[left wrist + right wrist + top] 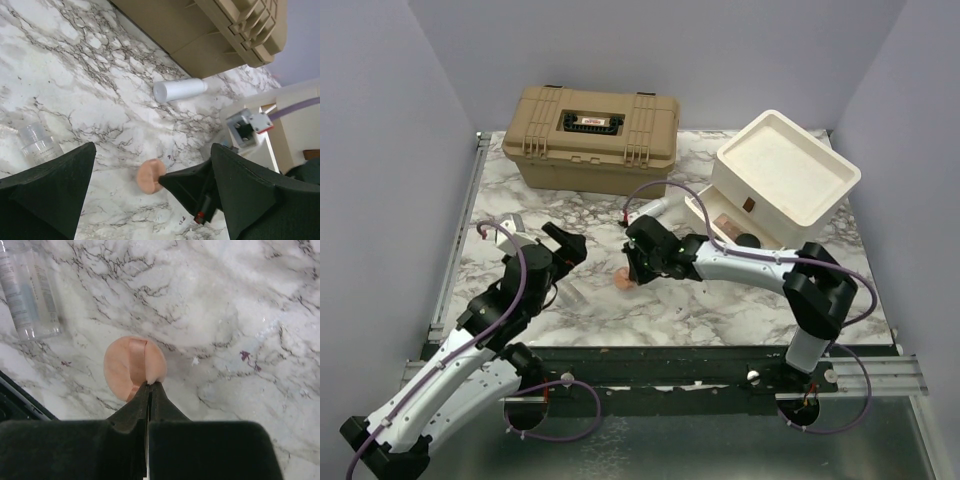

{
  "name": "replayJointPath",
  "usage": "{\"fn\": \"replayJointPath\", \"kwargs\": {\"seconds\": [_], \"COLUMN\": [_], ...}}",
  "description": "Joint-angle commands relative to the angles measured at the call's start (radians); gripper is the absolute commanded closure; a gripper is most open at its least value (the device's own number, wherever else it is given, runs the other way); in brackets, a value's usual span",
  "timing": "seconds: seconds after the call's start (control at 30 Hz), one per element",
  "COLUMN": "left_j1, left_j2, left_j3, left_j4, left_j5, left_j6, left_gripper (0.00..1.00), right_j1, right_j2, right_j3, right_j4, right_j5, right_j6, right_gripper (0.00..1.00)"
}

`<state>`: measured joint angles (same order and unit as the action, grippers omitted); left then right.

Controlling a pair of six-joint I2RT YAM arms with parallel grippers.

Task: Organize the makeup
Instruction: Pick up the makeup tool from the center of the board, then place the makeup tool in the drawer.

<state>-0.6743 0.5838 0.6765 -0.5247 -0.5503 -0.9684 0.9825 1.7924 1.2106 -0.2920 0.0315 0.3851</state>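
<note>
A round peach makeup puff [125,367] is pinched at its edge by my right gripper [150,385], which is shut on it low over the marble table; the puff folds at the pinch. From above, the puff [622,280] shows just under the right gripper [632,270]. My left gripper [565,245] hangs open to the left with nothing between its fingers. In the left wrist view the puff [148,176] lies ahead of the open left gripper [152,150]. A pale cylindrical tube [180,90] lies near the tan case. A clear bottle [27,290] lies left of the puff.
A big tan latched case [590,135] stands at the back left. A white box [785,170] with a tray-like top stands at the back right, its lower drawer [720,225] pulled open toward the right arm. The pale tube [655,208] lies between them.
</note>
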Motion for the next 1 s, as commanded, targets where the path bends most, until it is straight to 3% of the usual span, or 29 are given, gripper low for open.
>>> {"fn": "replayJointPath", "kwargs": {"seconds": [0.0,0.37,0.53,0.67,0.97], "left_j1": [0.004,0.005,0.004,0.004,0.004], "left_j2": [0.052,0.110,0.145,0.169,0.169], "left_j3": [-0.009,-0.014,-0.015,-0.008,-0.014], "left_j4": [0.019,0.083,0.105,0.109,0.113], "left_j5": [0.053,0.080,0.111,0.129,0.131], "left_j6": [0.014,0.014,0.001,0.003,-0.010], "left_gripper": [0.01,0.01,0.01,0.01,0.01], "right_j1": [0.006,0.005,-0.007,-0.079,-0.316], "right_j2": [-0.117,-0.592,-0.663,-0.702,-0.754], "right_j3": [-0.084,-0.305,-0.323,-0.328,-0.367], "right_j4": [0.017,0.106,0.022,-0.052,-0.088], "right_j5": [0.049,0.530,0.778,0.754,0.559], "right_j6": [0.075,0.102,0.172,0.292,0.340], "right_gripper": [1.00,1.00,1.00,1.00,1.00]}}
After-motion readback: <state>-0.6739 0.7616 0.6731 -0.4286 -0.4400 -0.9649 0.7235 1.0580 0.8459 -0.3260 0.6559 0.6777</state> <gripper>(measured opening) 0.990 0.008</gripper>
